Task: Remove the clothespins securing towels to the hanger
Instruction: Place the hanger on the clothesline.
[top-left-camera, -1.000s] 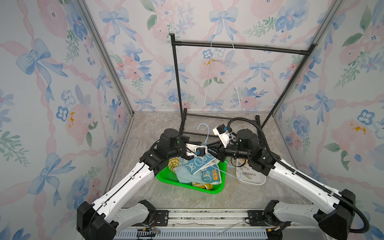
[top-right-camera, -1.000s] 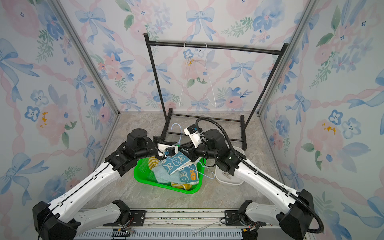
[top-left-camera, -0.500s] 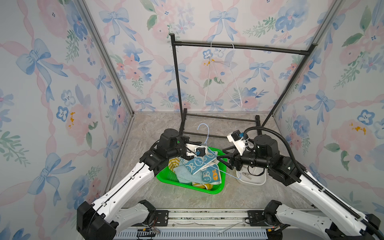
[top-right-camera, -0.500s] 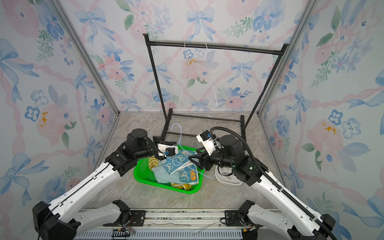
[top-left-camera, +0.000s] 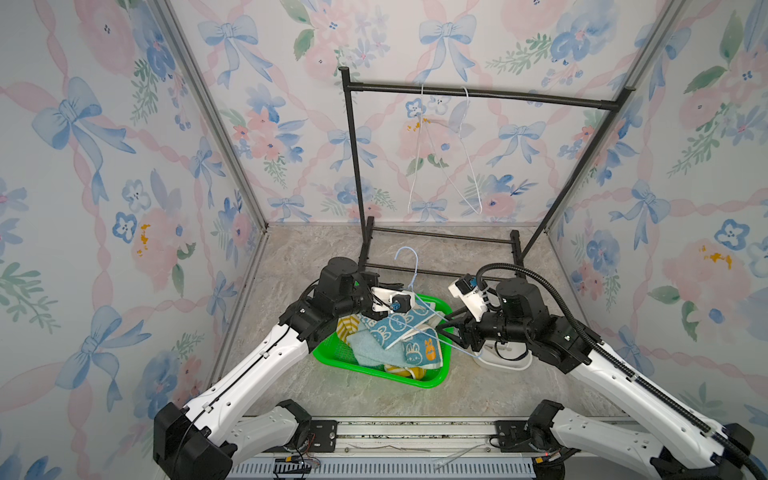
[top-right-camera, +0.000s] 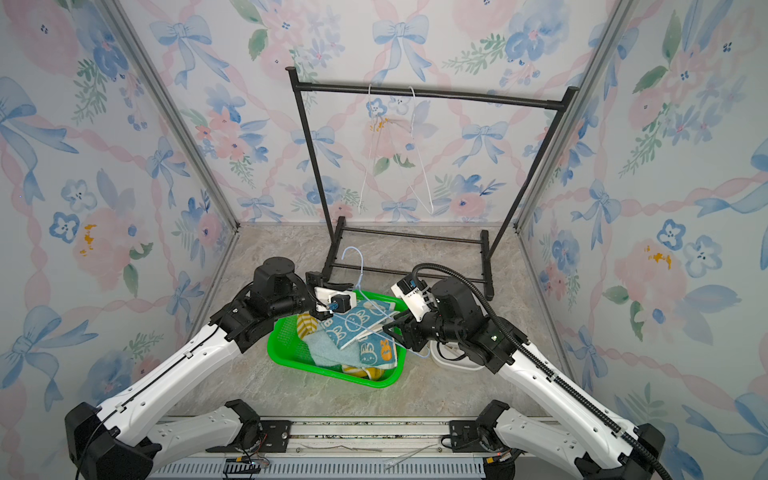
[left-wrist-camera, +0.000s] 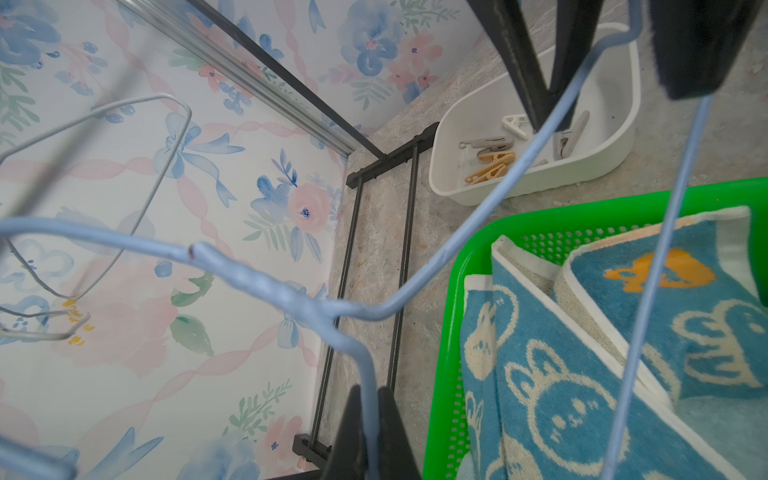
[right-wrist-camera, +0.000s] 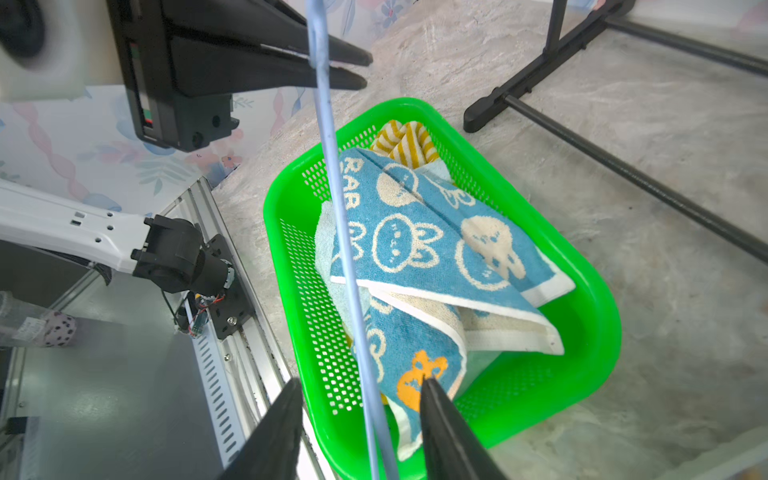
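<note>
Blue wire hanger (right-wrist-camera: 332, 166) held over a basket of towels.
The left hand (right-wrist-camera: 365, 74) is clamped on the hanger's wire above the green basket (right-wrist-camera: 582, 332) on the marble desk (top-left-camera: 332, 249). The right hand (right-wrist-camera: 360, 380) has its fingers spread, and the wire runs between them with a gap on each side. The towels lie heaped in the basket: blue bunny towel (right-wrist-camera: 415, 241), yellow striped towel (right-wrist-camera: 405, 143) and pale teal towel (top-left-camera: 365, 347). The clothespins (left-wrist-camera: 490, 164) lie in the white tray (left-wrist-camera: 602, 145) beside the basket.
</note>
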